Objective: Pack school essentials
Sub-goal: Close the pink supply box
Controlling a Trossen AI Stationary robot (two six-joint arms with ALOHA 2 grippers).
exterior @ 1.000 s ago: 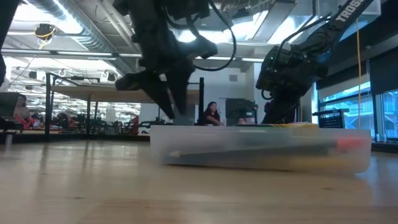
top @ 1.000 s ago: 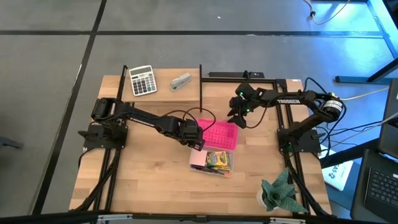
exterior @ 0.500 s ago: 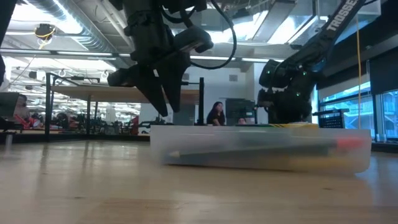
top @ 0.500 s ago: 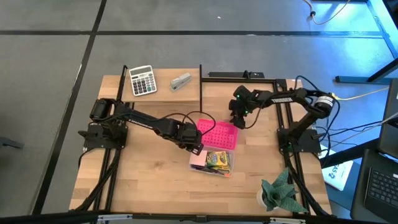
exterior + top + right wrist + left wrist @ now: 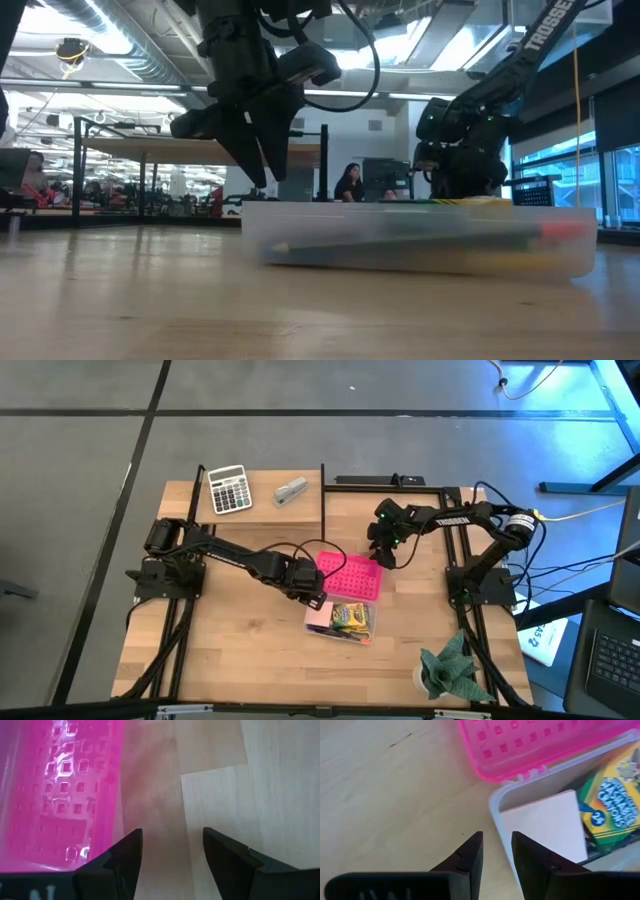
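Under your left gripper's matt black plastic fingers (image 5: 472, 855) lies the table (image 5: 395, 795), pale wood with fine grain and a smooth satin finish. Just beyond those fingers you see the clear plastic box (image 5: 496, 805), its glossy pink perforated lid (image 5: 530, 745), a matt paper note pad (image 5: 545, 825) and a glossy printed-card crayon box (image 5: 612, 802).

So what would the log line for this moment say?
left hand: empty, at clear box corner | right hand: open, beside pink lid | crayon box, note pad: inside
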